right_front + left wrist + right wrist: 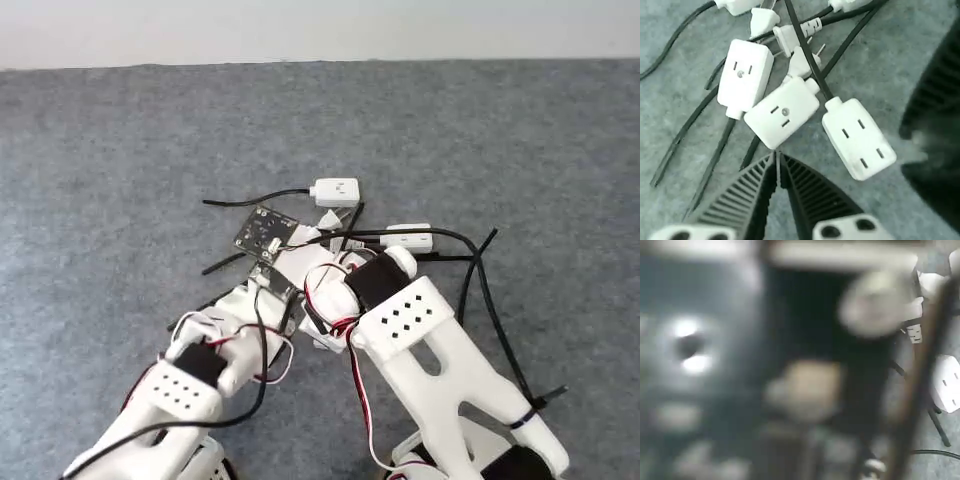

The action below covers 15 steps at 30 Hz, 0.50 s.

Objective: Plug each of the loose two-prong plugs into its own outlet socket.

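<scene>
Left gripper (777, 159) pinched shut, empty, tips just beside middle socket (781, 112). Loose plug (785, 37) lies farther off. Right arm (410, 320): grip state cannot tell.

Overhead and close left wrist cameras both look down on sockets (781, 111).

White with dark slot pairs on the rectangular plastic outlet blocks (785, 111). Black along the thin rubber cords (716, 152). Black, finely ribbed, on the plastic fingers (752, 192) of the left gripper (777, 159). Mottled grey over the felt tabletop (120, 150).
</scene>
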Available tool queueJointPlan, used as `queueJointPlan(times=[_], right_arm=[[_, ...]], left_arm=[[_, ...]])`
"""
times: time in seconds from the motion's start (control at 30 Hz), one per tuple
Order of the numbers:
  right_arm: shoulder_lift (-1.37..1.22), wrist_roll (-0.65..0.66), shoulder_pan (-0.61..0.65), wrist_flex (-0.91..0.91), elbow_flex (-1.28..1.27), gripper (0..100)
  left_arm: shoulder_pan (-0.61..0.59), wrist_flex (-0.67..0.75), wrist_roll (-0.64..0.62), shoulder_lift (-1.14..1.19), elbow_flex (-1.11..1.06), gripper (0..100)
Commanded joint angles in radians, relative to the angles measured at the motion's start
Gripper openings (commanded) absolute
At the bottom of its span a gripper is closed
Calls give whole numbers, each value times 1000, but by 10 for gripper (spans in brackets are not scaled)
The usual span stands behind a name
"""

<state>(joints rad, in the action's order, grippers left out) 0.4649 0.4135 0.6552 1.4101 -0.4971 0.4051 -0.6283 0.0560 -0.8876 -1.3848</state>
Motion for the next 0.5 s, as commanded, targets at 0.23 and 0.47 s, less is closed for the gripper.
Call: queueJointPlan(times=[0.23, 0.47], right_arm=[[36, -43, -33, -77, -18, 8], [30, -241, -113, -236, -63, 8]], left_arm=[[-29, 28, 2, -126, -36, 13], [-275, 290, -262, -126, -93, 13]])
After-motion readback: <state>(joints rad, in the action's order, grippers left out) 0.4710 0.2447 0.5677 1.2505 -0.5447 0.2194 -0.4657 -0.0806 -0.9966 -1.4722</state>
